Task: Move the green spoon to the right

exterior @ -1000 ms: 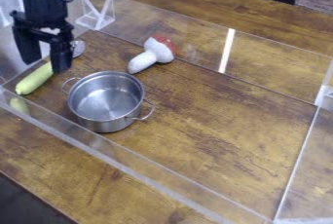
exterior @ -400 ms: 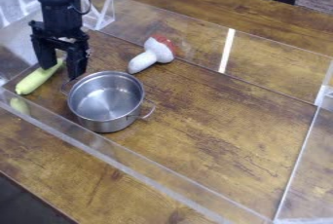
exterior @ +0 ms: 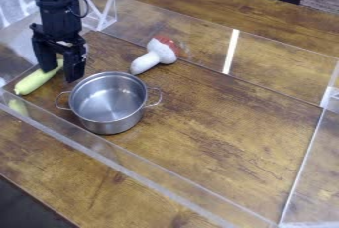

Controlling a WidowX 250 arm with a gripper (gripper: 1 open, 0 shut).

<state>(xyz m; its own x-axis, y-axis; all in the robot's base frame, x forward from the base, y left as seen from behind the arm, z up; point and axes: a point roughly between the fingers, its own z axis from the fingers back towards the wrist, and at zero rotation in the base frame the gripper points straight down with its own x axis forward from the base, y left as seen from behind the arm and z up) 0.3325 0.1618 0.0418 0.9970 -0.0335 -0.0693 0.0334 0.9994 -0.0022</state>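
My gripper [exterior: 61, 61]: spread wide, straddling the green spoon [exterior: 36, 79] (contact unclear)
Pot [exterior: 109, 102]: on counter [exterior: 225, 123], beside spoon

1. A shiny steel pot [exterior: 109, 102] with two small side handles stands empty on the wooden table [exterior: 225, 123], towards the left.
2. A white mushroom-shaped thing with a red cap [exterior: 155, 54] lies on its side beyond the pot, apart from it.
3. Clear plastic walls [exterior: 133, 177] fence in the table surface, one pane catching a bright streak of light.
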